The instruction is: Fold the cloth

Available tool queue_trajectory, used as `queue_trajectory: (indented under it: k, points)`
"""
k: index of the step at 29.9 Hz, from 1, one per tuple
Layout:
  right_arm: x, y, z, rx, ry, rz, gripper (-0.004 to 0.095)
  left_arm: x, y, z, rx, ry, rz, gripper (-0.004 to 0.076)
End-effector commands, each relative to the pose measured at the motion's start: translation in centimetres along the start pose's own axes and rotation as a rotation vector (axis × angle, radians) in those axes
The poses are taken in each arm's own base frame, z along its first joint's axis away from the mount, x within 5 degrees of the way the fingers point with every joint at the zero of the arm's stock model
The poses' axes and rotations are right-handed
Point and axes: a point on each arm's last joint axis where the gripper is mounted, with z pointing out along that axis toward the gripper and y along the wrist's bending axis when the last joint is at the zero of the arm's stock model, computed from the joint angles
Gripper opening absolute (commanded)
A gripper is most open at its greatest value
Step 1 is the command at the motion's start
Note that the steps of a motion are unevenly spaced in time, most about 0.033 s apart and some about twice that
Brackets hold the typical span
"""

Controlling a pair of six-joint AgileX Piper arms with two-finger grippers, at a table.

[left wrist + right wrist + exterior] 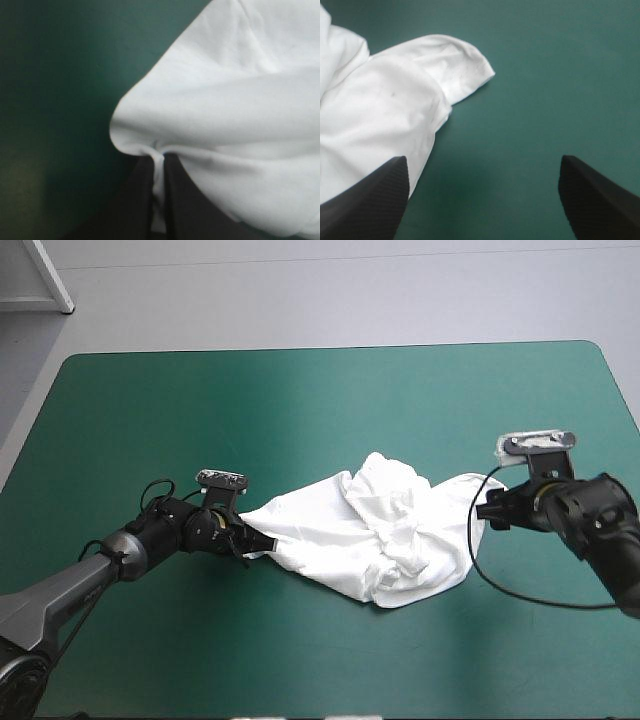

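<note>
High view: the T-shirt lies crumpled at mid bench, no fold yet made; left wrist view: the left end effector is clamped on its edge; right wrist view: the right end effector stands open just beside it, so spreading and folding appear outstanding.

High view above and behind, looking forward and down over the whole surface, both wrist views close, low, sharing the T-shirt with it
</note>
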Motion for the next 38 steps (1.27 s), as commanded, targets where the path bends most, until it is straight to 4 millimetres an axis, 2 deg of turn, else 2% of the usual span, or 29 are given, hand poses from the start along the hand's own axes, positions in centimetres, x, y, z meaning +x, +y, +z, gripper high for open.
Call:
queue_trajectory:
  k: [1, 6, 12, 16, 20, 22, 24, 29, 31, 33, 35, 38]
  points:
    - [-3.3, -1.4, 0.9, 0.025, -0.06, 0.038, 0.0741, 0.2, -0.1, -1.0, 0.006, 0.028, 0.002, -0.0008]
    - [-5.2, -3.2, 5.2, -0.054, -0.001, 0.143, 0.0741, 0.0, -0.2, -1.7, 0.014, -0.002, -0.002, -0.0008]
    - [-4.9, -3.8, 11.3, -0.186, 0.126, 0.236, 0.0741, 0.0, -0.4, -1.8, 0.038, -0.009, -0.036, -0.001]
    - [-4.3, -3.4, 14.2, -0.203, 0.177, 0.247, 0.0731, -0.2, -0.4, -1.8, 0.041, -0.025, -0.038, -0.001]
    - [-3.8, -3.1, 16.0, -0.218, 0.208, 0.242, 0.064, -0.2, -0.5, -1.8, 0.042, -0.029, -0.04, -0.001]
    - [-3.7, -3.0, 16.7, -0.218, 0.213, 0.237, 0.0541, -0.2, -0.5, -1.8, 0.046, -0.029, -0.046, -0.001]
    - [-3.7, -3.0, 17.0, -0.218, 0.209, 0.238, 0.0432, -0.2, -0.5, -1.8, 0.048, -0.029, -0.049, -0.001]
    - [-4.0, -3.1, 17.1, -0.212, 0.178, 0.234, -0.0024, -0.2, -0.6, -2.0, 0.054, -0.032, -0.057, -0.001]
    - [-4.5, -3.2, 16.5, -0.214, 0.167, 0.232, -0.0014, -0.3, -0.6, -2.2, 0.06, -0.032, -0.064, -0.001]
    - [-5.1, -3.3, 15.5, -0.217, 0.147, 0.227, -0.0018, -0.5, -0.7, -3.2, 0.066, -0.046, -0.058, -0.001]
    - [-6.2, -3.6, 13.6, -0.211, 0.102, 0.211, -0.0018, -0.9, -0.8, -4.9, 0.073, -0.085, -0.048, -0.001]
    - [-8.0, -4.2, 9.1, -0.201, 0.001, 0.187, -0.0018, -1.9, -1.0, -9.2, 0.085, -0.202, -0.021, -0.001]
